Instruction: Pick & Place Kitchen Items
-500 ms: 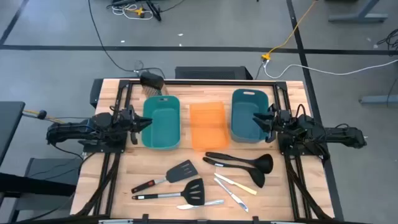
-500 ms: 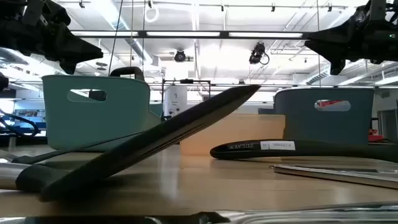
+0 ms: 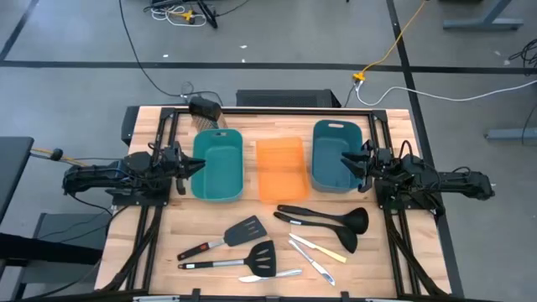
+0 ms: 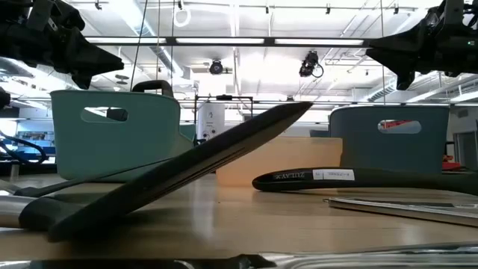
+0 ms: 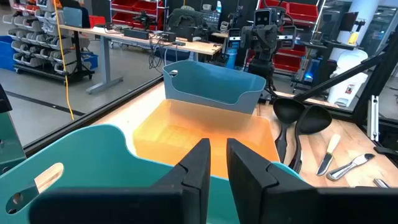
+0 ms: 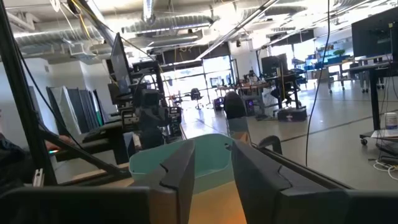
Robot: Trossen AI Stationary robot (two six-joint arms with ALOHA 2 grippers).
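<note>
All seven utensils lie flat at the near end of the worktop (image 3: 185,226), nearer than either arm: two spatulas (image 3: 225,237) nearest the left side, knives (image 3: 315,252) in the middle, two ladles (image 3: 323,216) lying crosswise toward the right. Farther back, the right gripper (image 3: 346,163) hovers over the right teal bin (image 3: 336,155), fingers narrowly parted and empty, closest to the ladles. The left gripper (image 3: 199,166), narrower still and empty, waits over the left teal bin (image 3: 218,164).

I see three bins (image 3: 279,169) in a row along the worktop's far edge. Spatulas (image 3: 226,248) lie toward the near-left, ladles (image 3: 331,222) near-right, knives (image 3: 312,256) between them by the near edge.
</note>
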